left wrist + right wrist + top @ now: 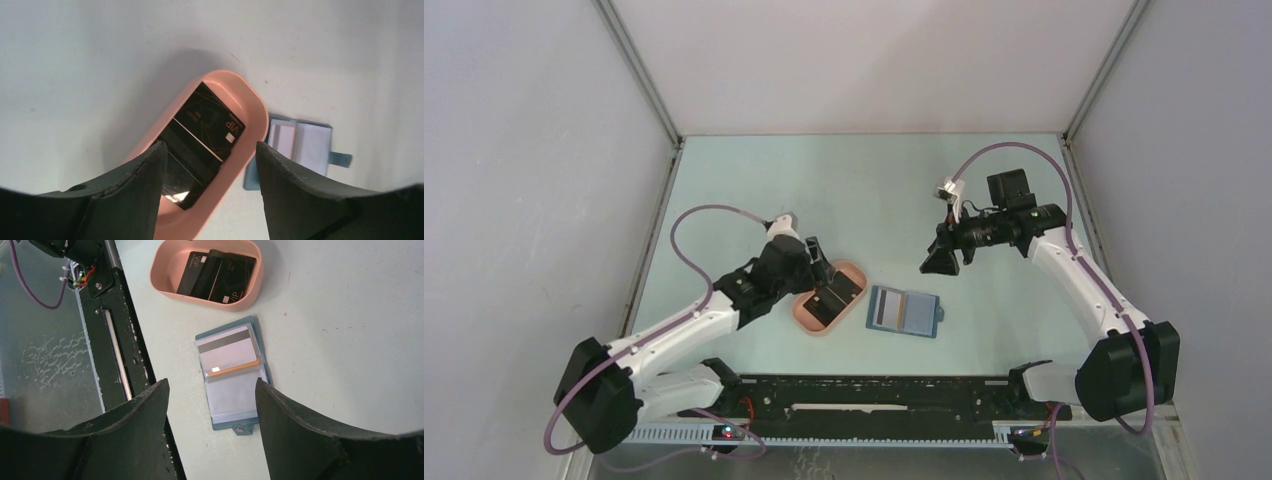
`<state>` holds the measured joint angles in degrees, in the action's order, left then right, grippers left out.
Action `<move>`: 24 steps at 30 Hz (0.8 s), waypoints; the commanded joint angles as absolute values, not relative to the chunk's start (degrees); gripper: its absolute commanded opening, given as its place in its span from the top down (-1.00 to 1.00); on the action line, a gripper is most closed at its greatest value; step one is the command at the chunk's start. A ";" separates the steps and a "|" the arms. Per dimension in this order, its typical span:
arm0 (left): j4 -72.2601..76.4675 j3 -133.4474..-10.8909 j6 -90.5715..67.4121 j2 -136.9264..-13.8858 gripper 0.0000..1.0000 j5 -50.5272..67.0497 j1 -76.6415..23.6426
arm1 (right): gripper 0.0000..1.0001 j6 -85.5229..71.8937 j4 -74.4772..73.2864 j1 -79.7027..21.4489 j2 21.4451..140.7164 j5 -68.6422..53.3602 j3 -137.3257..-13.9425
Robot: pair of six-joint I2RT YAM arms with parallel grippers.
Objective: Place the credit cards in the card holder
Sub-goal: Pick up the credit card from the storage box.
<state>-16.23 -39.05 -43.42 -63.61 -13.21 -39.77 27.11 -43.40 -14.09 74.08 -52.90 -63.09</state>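
Black credit cards [205, 132] lie overlapping in a pink oval tray [250, 100]. My left gripper [210, 145] hovers open just above them, its fingers either side of the cards and holding nothing. From above, the same gripper [821, 272] sits over the tray's far-left end [802, 318]. The blue card holder [904, 312] lies open to the right of the tray. A whitish card with a dark stripe [227, 352] and an orange-tan edge sits in its left pocket. My right gripper [939, 262] hangs open and empty above the table, up and to the right of the holder [232, 390].
A black rail [874, 395] runs along the near table edge between the arm bases. Grey walls and metal frame posts close in the table on the left, right and back. The holder's snap tab [240, 429] points away from the tray.
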 commanded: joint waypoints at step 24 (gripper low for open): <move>1.91 -22.71 -70.51 -63.55 0.06 -13.14 -41.82 | -0.46 27.94 -42.59 -16.80 75.63 -52.21 -63.09</move>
<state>-0.01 -24.21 -67.66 -62.06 -10.52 -40.75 27.14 -43.42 -16.69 75.68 -52.01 -63.02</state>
